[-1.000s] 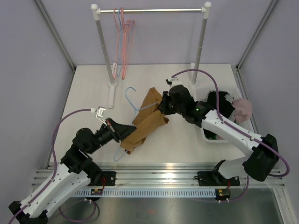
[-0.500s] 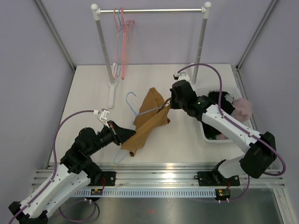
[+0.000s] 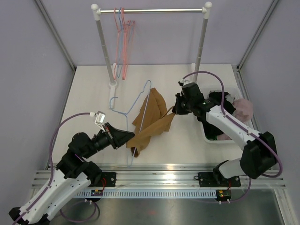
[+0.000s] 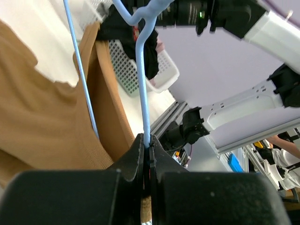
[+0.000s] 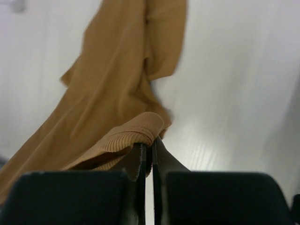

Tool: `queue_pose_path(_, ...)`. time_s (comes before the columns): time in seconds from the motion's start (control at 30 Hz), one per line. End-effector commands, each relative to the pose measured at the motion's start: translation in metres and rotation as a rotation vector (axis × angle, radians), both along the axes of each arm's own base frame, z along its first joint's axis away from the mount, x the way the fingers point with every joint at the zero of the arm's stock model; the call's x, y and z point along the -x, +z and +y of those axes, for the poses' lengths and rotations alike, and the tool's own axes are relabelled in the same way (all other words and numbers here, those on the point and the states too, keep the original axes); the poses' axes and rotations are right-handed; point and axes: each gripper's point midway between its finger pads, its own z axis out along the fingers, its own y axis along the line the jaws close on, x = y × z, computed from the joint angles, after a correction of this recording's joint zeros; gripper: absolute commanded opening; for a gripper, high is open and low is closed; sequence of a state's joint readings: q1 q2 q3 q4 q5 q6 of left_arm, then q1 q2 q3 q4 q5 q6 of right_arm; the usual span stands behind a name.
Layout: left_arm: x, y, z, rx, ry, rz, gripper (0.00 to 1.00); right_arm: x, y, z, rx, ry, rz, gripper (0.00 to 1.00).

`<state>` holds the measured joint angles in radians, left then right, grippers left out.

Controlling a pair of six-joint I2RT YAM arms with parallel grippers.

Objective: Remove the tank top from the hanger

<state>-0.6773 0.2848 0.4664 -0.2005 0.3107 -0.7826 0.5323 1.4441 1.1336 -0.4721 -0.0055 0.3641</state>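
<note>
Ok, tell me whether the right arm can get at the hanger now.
Probably not yet: the right gripper is shut on the tank top, though much of the hanger lies uncovered nearby.

Jaws clamp blue hanger [image 4: 144, 93]; tan tank top [image 4: 42, 119] at L, basket [image 4: 165, 77] behind

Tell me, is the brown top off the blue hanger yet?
Not yet: the tank top wraps the hanger wire; the right hand pinches its edge.

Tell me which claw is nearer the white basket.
Right. The right claw, gripping the tank top, is beside the basket; the left claw, on the blue hanger, is far off.
</note>
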Motion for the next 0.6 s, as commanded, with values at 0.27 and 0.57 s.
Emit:
queue_pose_path(0.27,-0.022,0.176,-0.032,0.213,-0.015,-0.607,0.0,0.125,0.115,0.024,-0.489,0.378,-0.12,0.0)
queue_pose_path(0.57,-0.098,0.245,-0.039,0.058,0.368,-0.752,0.0,0.177,0.126,-0.009,-0.454,0.409,-0.173,0.0)
